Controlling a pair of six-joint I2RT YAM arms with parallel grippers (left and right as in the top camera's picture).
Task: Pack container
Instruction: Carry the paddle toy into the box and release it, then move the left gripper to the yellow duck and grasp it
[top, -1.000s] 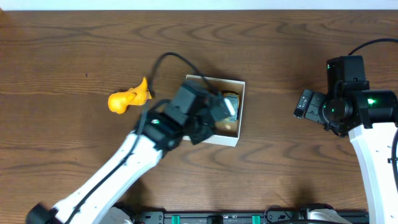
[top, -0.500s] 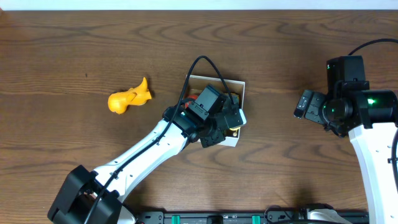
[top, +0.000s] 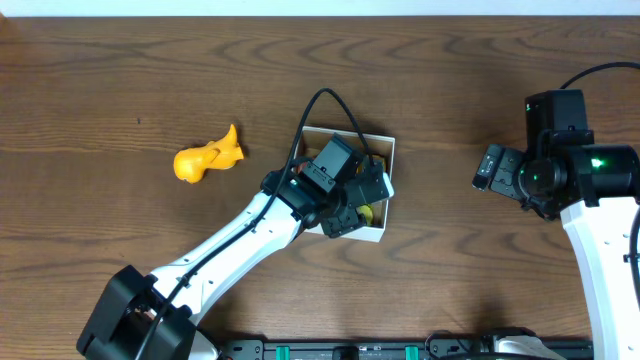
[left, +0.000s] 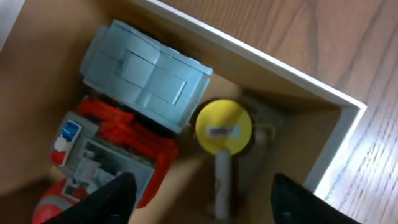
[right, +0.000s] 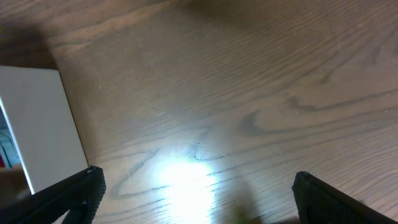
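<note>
Container (left: 273, 62) — toys (left: 149, 81) inside (grey, red, yellow); left hand (left: 208, 199) agape above

Container (left: 292, 73) white outside, brown inside; block toy (left: 146, 78) grey-blue; vehicle toy (left: 118, 134) red; disc (left: 224, 126) yellow; toy figure (top: 208, 158) orange; desk (top: 120, 70) dark brown wood-grain.

I can read nothing here. In the container (left: 280, 67), the red and grey toy (left: 106, 155) bears a small blue-and-white sticker (left: 67, 134) and the yellow disc (left: 224, 126) a grey mark, both too blurred to read.
</note>
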